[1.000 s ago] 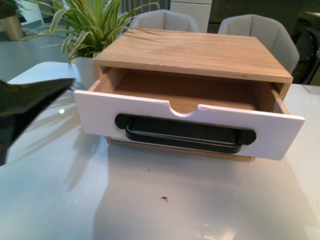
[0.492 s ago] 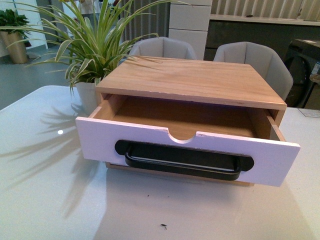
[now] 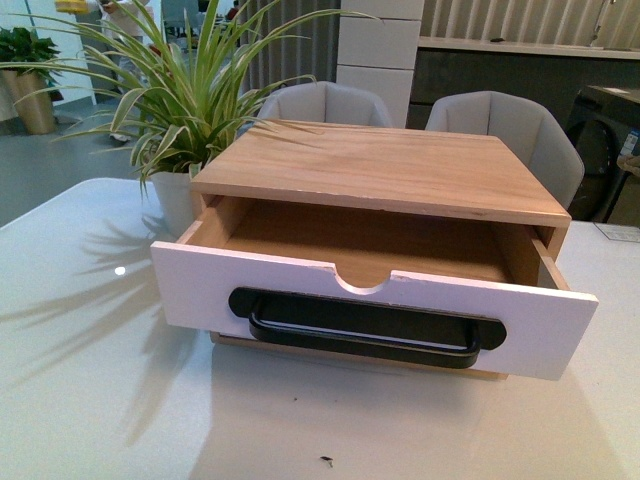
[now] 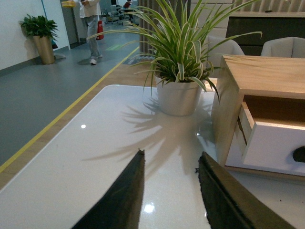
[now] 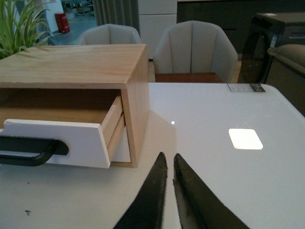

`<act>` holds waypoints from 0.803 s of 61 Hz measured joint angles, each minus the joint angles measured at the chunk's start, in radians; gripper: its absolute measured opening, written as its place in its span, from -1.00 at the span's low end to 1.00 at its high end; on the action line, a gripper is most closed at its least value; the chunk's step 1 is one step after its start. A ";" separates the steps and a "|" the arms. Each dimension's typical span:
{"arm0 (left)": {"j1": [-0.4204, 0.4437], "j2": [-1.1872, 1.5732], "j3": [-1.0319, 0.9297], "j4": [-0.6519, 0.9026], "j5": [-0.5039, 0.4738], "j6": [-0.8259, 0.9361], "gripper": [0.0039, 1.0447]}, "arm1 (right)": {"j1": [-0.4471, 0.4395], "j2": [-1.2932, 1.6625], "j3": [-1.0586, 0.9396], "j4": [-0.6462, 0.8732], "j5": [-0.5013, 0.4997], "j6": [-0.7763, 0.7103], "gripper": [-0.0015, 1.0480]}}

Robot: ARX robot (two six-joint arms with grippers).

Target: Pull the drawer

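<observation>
The wide white-fronted wooden drawer (image 3: pixel 372 300) stands pulled out, rigid, likely light; its long black bar handle (image 3: pixel 365 330) offers the grip. Left gripper (image 4: pixel 169 164) parted, right gripper (image 5: pixel 170 164) nearly closed, both empty.

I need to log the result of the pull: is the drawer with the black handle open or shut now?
Open. The drawer stands well out of the wooden cabinet, its bare inside showing behind the white front.

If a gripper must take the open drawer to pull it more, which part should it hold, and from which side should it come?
Probably the long black bar handle on the white front of the drawer. The bar stands off the front, leaving a gap for a finger behind it. Come from the front, the robot's side, near the bar's middle, with one finger above and one below, since the bar lies horizontal.
</observation>
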 joint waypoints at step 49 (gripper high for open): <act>0.000 -0.281 0.000 -0.283 0.000 -0.003 -0.95 | 0.005 -0.057 -0.032 0.001 0.000 -0.002 -0.96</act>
